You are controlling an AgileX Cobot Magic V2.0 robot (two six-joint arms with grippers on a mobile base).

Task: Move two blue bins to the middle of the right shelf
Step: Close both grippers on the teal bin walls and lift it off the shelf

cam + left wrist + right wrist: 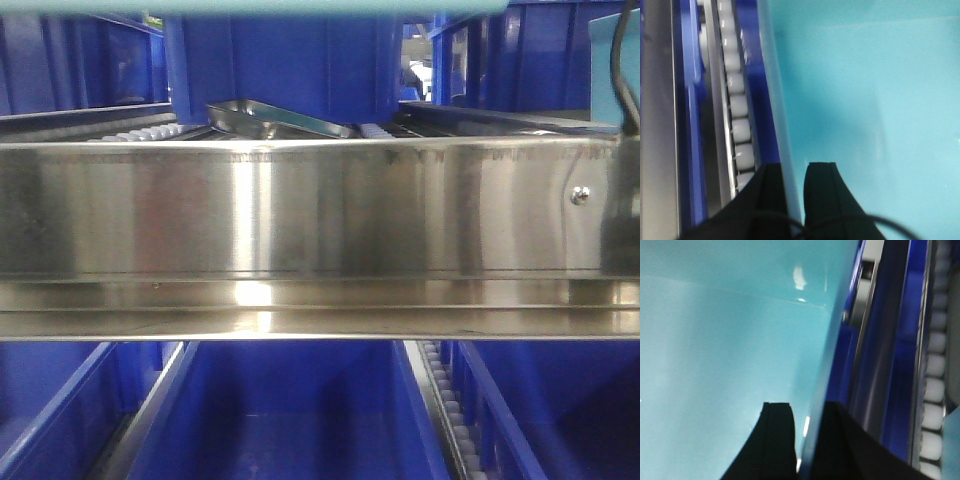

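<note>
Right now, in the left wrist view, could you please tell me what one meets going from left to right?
Steel rail → blue crate edge → white rollers → dark blue wall → pale blue bin, its thin rim first and then its smooth side.

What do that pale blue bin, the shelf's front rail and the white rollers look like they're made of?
The pale blue bin looks like smooth, glossy plastic, with soft highlights and a thin translucent rim. The front rail is likely polished stainless steel: mirror-like reflections. The white rollers seem matte plastic, though blur leaves that open.
</note>
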